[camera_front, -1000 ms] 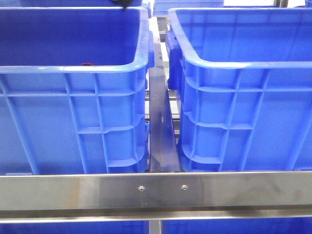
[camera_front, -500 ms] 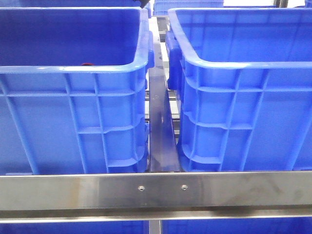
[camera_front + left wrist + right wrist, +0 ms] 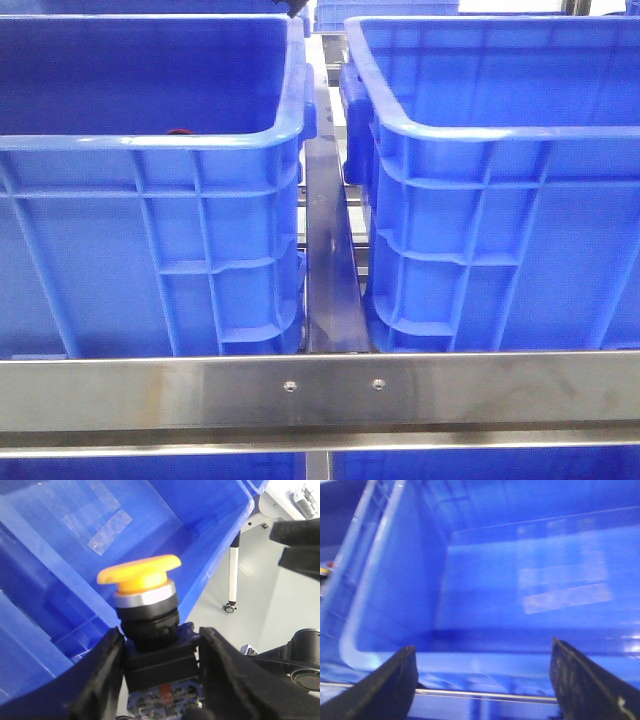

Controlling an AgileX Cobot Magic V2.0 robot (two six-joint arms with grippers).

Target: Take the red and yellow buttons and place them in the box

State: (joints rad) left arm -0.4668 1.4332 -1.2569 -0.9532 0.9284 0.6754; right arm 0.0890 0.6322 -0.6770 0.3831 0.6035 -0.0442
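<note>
In the left wrist view my left gripper point(image 3: 160, 655) is shut on the black body of the yellow button point(image 3: 139, 572). Its yellow-orange cap points away from the fingers, beside a blue crate wall point(image 3: 60, 545). In the right wrist view my right gripper point(image 3: 482, 675) is open and empty over the bare inside of a blue crate point(image 3: 530, 555). The front view shows two blue crates, the left one point(image 3: 150, 140) and the right one point(image 3: 480, 130). A small dark red bit point(image 3: 178, 131), perhaps the red button, shows just over the left crate's near rim.
A steel rail point(image 3: 320, 390) crosses in front of the crates and a steel bar point(image 3: 328, 260) runs between them. A dark tip point(image 3: 295, 8) shows at the top edge by the left crate's back corner. Grey floor and a wheeled stand point(image 3: 231, 575) lie beyond the crate.
The dark tip at the top of the front view has moved right along the left crate's back rim and is now nearly out of view. The crates have not moved.
</note>
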